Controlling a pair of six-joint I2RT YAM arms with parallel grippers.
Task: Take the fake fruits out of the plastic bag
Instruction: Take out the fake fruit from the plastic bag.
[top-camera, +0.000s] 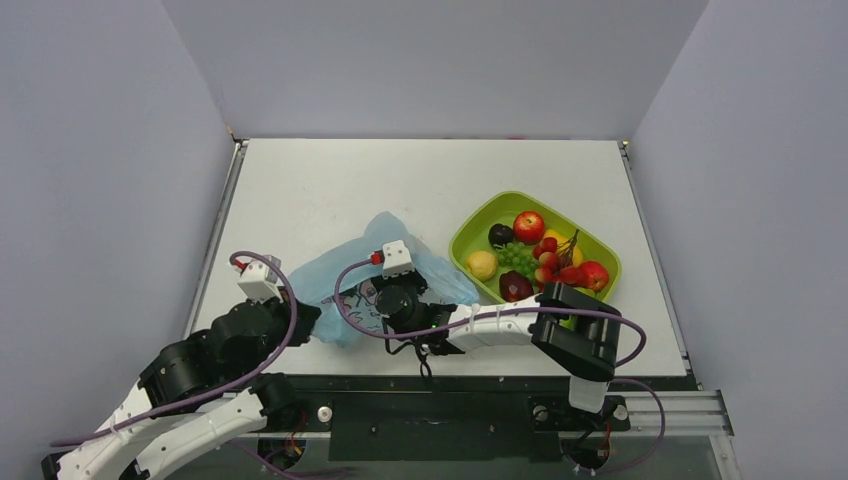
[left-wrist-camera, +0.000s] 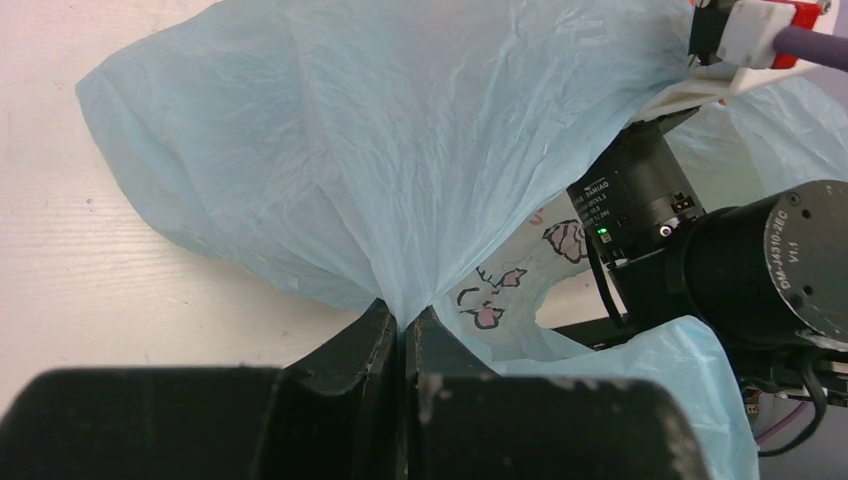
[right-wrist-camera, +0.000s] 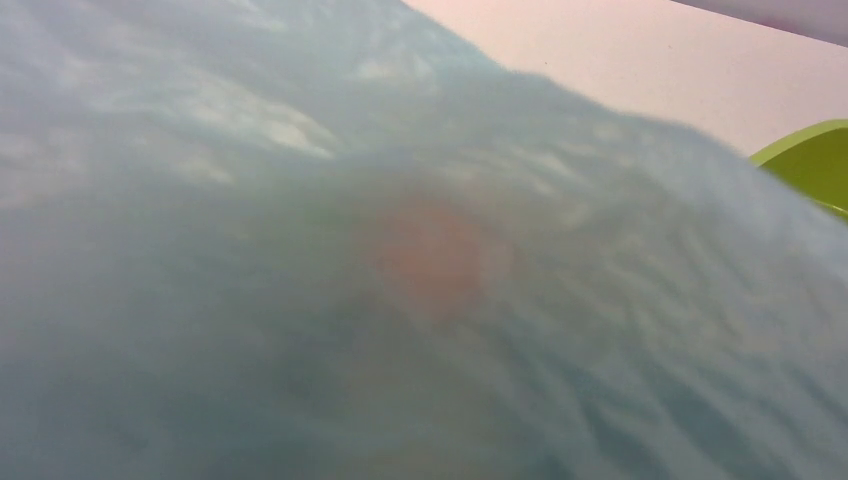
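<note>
Left claw (left-wrist-camera: 403, 328) is seen clamped shut on a fold of the plastic bag (left-wrist-camera: 400, 150), which is thin, crinkled and light blue, printed with black-and-pink cartoons, and lies toward 7 o'clock on the surface (top-camera: 330, 190). Right claw is buried under the film at the bag's middle; its opening cannot be told. An orange-pink blur (right-wrist-camera: 435, 255) is glimpsed through the film.

- One plastic bag (top-camera: 345, 278) is lying on the surface (top-camera: 300, 190).
- One green tray (top-camera: 468, 225) is sitting to its right.
- Two round red fruits (top-camera: 528, 225), one lemon (top-camera: 482, 264), one green grape bunch (top-camera: 517, 257), one red grape cluster (top-camera: 548, 262) and two dark fruits (top-camera: 500, 234) are resting inside the tray.
- One blurred orange shape (right-wrist-camera: 430, 255) is showing through the bag.
</note>
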